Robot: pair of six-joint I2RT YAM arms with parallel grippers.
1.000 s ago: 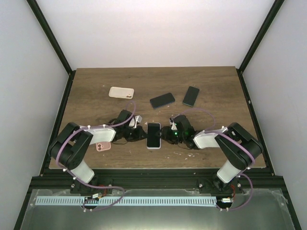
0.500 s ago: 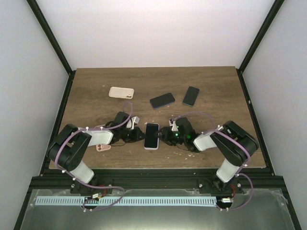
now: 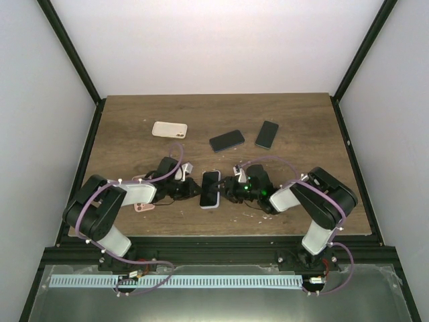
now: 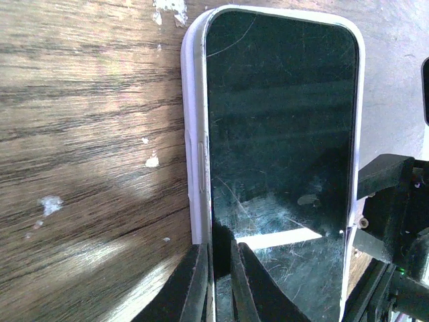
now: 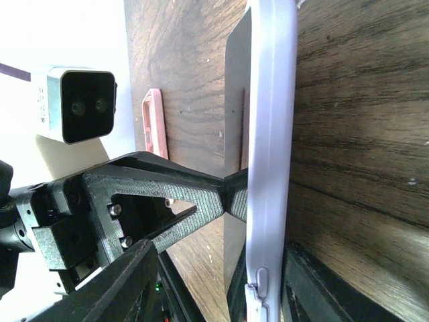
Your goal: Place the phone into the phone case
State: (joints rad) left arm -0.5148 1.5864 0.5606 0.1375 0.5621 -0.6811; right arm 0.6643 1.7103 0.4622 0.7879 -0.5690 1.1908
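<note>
Where the two arms meet, the phone (image 3: pixel 210 189) is held tilted, screen-up, above the wooden table (image 3: pixel 301 114). It sits in a pale lilac case (image 4: pixel 193 134) whose rim frames the dark, scratched glass. The left gripper (image 4: pixel 218 247) meets the phone's left long edge. Its black fingers (image 4: pixel 194 282) are nearly together and pinched on that edge of phone and case, with one fingertip lying on the glass.

The right gripper (image 5: pixel 224 255) stands on the phone's opposite side with its jaws apart and the case's edge between them. One finger is close by the case's back and the other is well off it; whether either presses cannot be told.

Left of the phone, past the left gripper, a pink case (image 3: pixel 142 206) lies partly under the left arm. Beyond the cased phone, toward the back wall, lies a dark phone (image 3: pixel 227 140). A second dark phone (image 3: pixel 267 134) lies beyond and farther right, and both are well apart from the grippers. Beyond and left of the cased phone rests a beige case (image 3: pixel 169 129). White flecks (image 4: pixel 153 161) dot the wood beside the phone's left edge.
</note>
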